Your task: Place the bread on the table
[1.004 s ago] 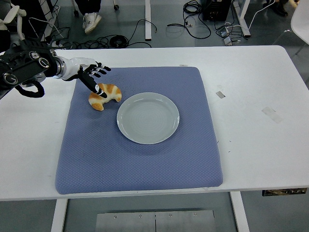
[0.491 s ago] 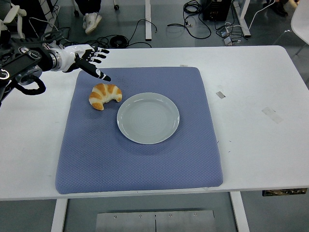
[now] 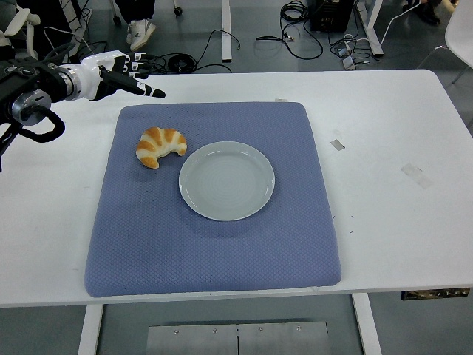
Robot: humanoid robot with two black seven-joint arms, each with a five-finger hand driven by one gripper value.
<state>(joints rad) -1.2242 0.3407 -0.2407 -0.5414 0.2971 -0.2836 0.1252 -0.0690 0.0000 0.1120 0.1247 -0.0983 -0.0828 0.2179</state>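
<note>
A golden croissant lies on the blue mat, just left of the pale round plate, not touching it. My left hand hovers over the table's far left, above and behind the mat's corner, well clear of the bread. Its fingers are spread and hold nothing. The right arm is out of view.
The white table extends to the right of the mat, with small tape marks on it. Cables and chair legs lie on the floor beyond the far edge. A person's shoe shows at the top.
My left hand drew back from the croissant, up and to the left, away from the mat. The croissant stays where it was.
</note>
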